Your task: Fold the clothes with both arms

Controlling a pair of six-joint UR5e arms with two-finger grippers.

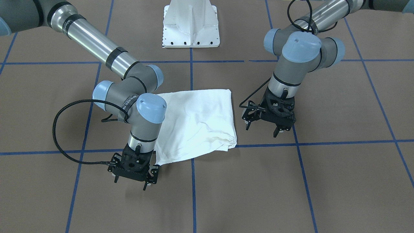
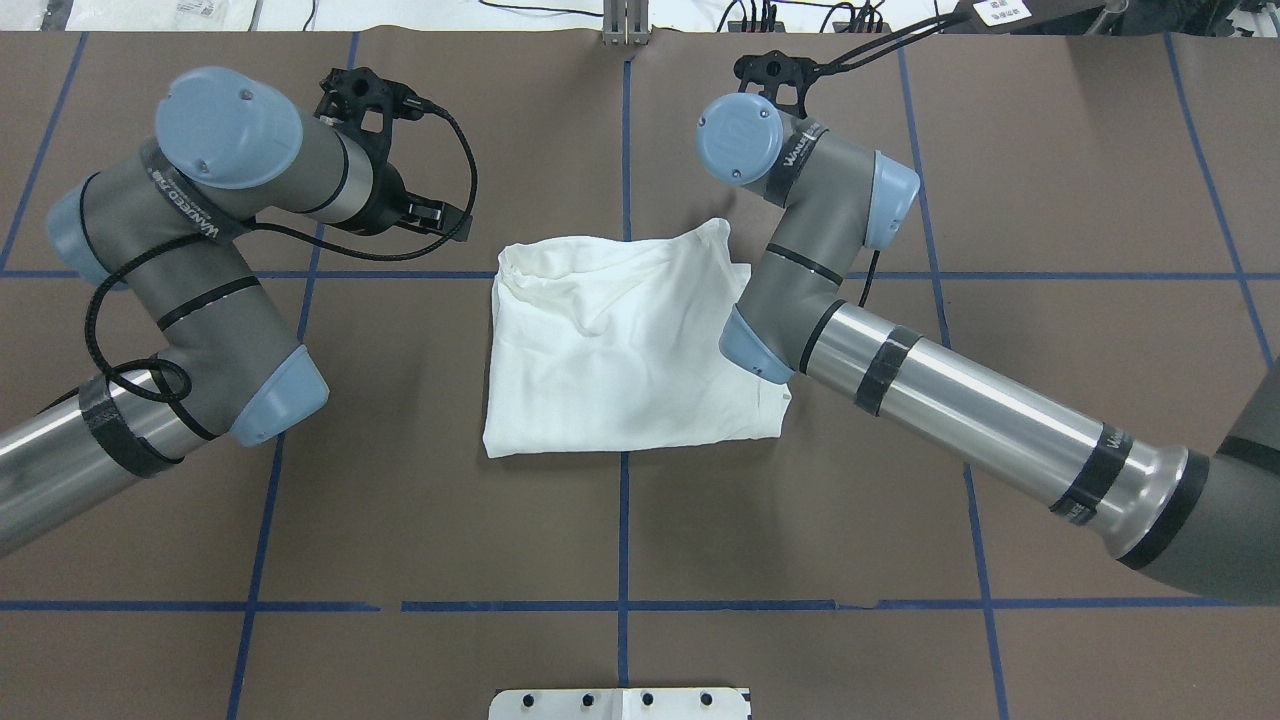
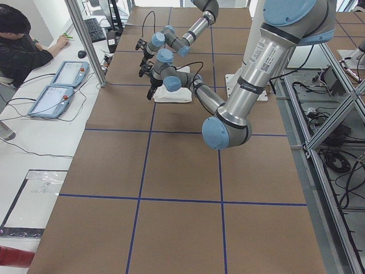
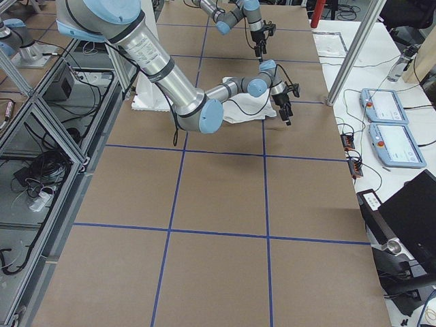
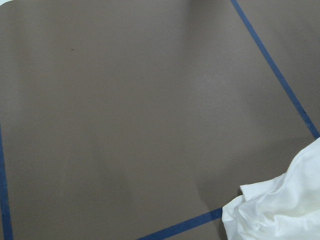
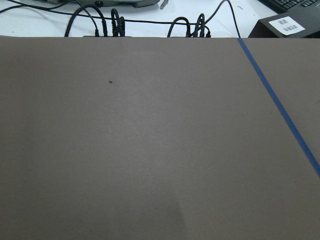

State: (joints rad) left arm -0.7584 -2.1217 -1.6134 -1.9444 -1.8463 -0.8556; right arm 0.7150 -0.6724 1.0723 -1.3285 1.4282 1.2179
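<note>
On the operators' side, a white bench (image 3: 34, 165) runs along the table; two flat control panels (image 3: 50, 100) lie on it, and a person (image 3: 17, 45) sits at its far end. Black cables (image 6: 115, 22) bunch along the table's edge there.

The table (image 1: 291, 194) is covered in a matt brown sheet divided into large squares by blue tape lines (image 1: 193, 194).

Seen from the camera facing the robot, the right gripper (image 1: 130, 183) is nearest, pointing down, its fingers spread and holding nothing. It is just beside a near corner of the T-shirt (image 1: 197, 123); whether it touches the cloth cannot be told.

The T-shirt lies folded into a rough, creased rectangle at the table's middle, over a crossing of the tape lines, white side up.

On its other side the left gripper (image 1: 261, 132) hangs above the brown sheet, clear of the cloth, its jaws also apart and empty.

Farthest back stands the white pedestal (image 1: 191, 26).
</note>
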